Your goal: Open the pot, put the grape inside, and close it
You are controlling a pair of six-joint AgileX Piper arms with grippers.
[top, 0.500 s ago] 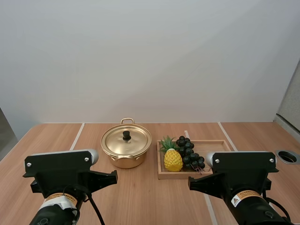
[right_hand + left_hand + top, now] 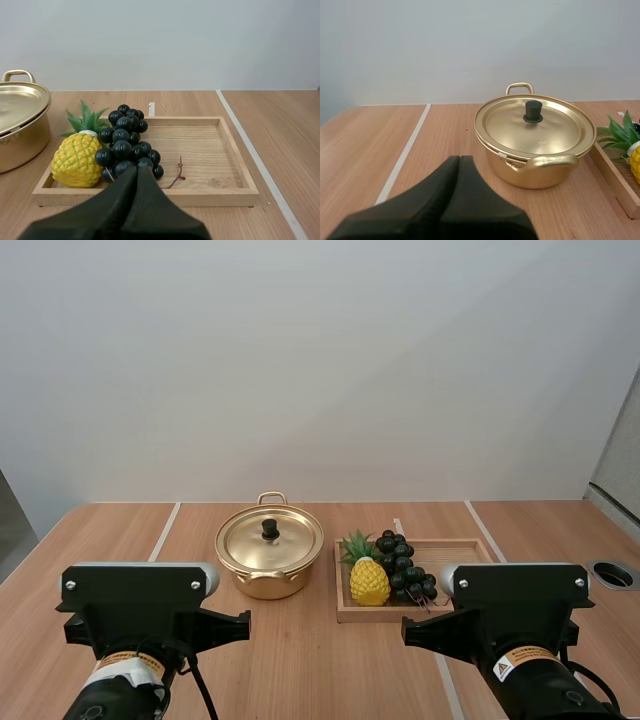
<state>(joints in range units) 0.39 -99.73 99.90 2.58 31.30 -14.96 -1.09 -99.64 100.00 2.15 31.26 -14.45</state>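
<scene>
Black arms, silver screws, orange warning labels

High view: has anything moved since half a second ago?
The left arm shifted slightly toward the right. Nothing was grasped; the left pincer and right pincer are shut, empty. The right arm, the pot with its lid on, the grapes and the tray stayed put.

I can read no words. The left-arm sticker at lower left and the right-arm sticker at lower right carry print too fine, and the lid bears a faint, illegible stamp.
</scene>
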